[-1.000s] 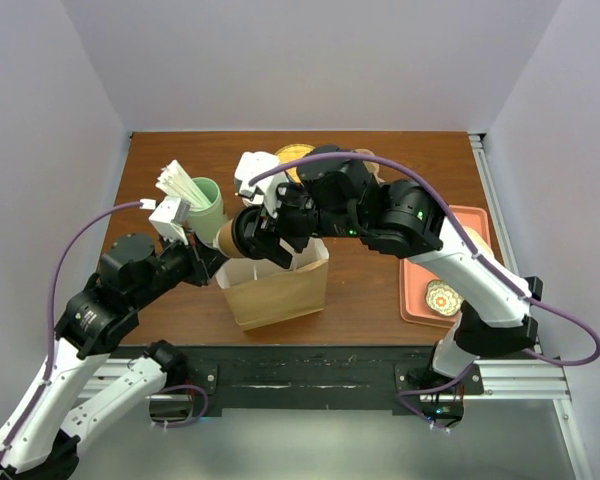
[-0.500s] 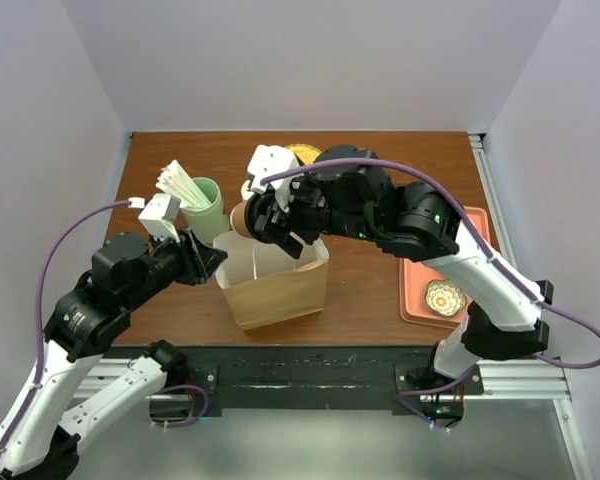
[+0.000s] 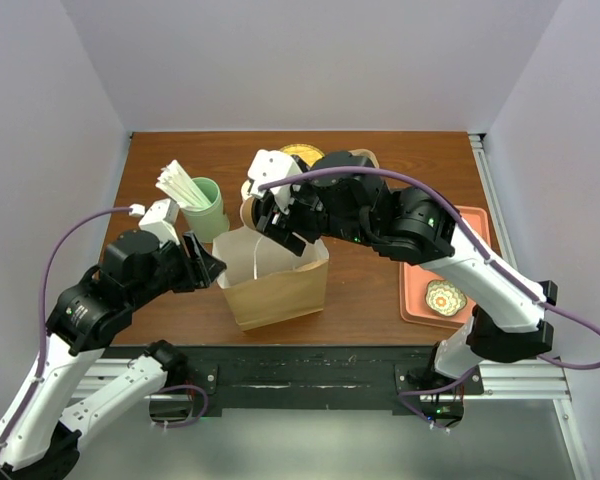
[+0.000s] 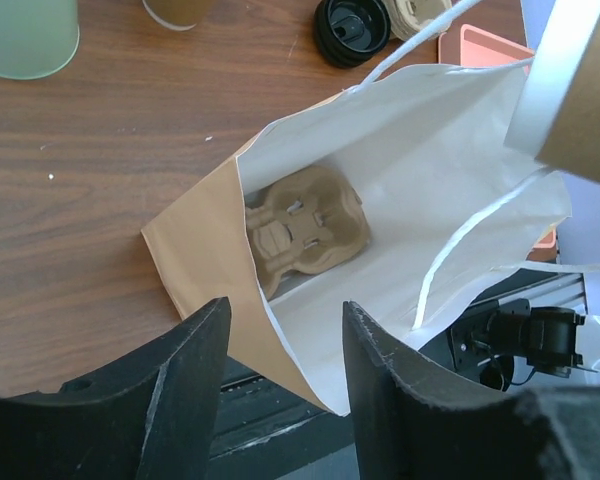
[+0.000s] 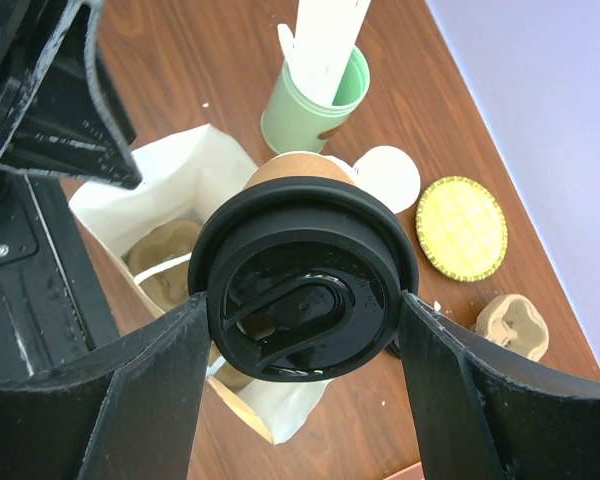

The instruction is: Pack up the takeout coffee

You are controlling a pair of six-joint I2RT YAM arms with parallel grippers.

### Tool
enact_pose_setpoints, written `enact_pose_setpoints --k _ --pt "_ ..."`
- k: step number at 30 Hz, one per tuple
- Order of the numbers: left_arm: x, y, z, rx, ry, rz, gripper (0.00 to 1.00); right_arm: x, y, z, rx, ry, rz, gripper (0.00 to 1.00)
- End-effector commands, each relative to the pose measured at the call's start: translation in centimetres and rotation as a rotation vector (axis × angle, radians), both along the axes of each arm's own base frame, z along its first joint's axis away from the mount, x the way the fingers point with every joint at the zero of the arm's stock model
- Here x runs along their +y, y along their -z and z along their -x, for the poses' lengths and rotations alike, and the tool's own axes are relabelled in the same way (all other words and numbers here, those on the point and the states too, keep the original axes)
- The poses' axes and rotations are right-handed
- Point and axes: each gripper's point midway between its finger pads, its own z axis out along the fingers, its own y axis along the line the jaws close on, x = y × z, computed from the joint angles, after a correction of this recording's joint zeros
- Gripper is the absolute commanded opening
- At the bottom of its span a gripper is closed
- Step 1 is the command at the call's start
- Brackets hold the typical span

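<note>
Task thing: the takeout coffee, a brown paper cup under a black lid, hangs clear of the table. It fills the middle of the right wrist view and sits just above centre in the overhead view, over the far rim of the paper bag. We see it tilted, its base pointing toward the bag mouth.
Right gripper: the right gripper pinches the cup by its lid, one finger on each side.
Left gripper: the left gripper has its fingers spread with nothing between them. It sits beside the bag's rim, left of centre in the overhead view. We cannot tell whether it touches the paper.
Bag: it stands upright with its mouth open. A moulded cup carrier lies flat on its floor, with nothing in it that we can see.
Done, as we judge it: the cup is lidded, off the table and at the bag's mouth, and the bag is open with the carrier inside.
Left to do: no part of the cup is inside the bag yet. We expect it must be righted, lowered in, set on the carrier and let go.
Not for packing: the pale green cup of white sticks stands in the upper left of the overhead view. The loose black lid lies at the top of the left wrist view.
Progress: we put it past the halfway mark.
</note>
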Motion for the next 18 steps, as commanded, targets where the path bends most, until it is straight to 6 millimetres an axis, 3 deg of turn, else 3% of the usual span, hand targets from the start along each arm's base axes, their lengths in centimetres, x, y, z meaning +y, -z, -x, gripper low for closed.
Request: enact_pose_setpoints --k 1,6,10,14,18 --pt "-0.1 0.4 0.3 0.027 -0.01 0.019 0.53 -1.2 -3.5 -0.8 -0.089 0.054 -0.088 0.5" --pt "-0.1 0.7 0.0 0.02 0.001 -0.002 0.37 -1.4 -1.7 -1.1 -0.06 0.062 -0.022 0.5" --pt "-0.4 0.3 -0.5 -0.014 0.019 -0.016 0.21 -1.2 -1.2 0.8 0.01 -0.023 -0.032 0.49" --pt "-1.3 -1.3 -1.5 -0.139 0.093 -0.015 0.0 -1.1 0.4 3.3 0.081 -0.137 -0.024 0.49" --pt "-2.5 -3.0 -1.7 -0.279 0.196 0.0 0.0 -1.3 2.8 4.3 0.144 -0.172 0.044 0.48"
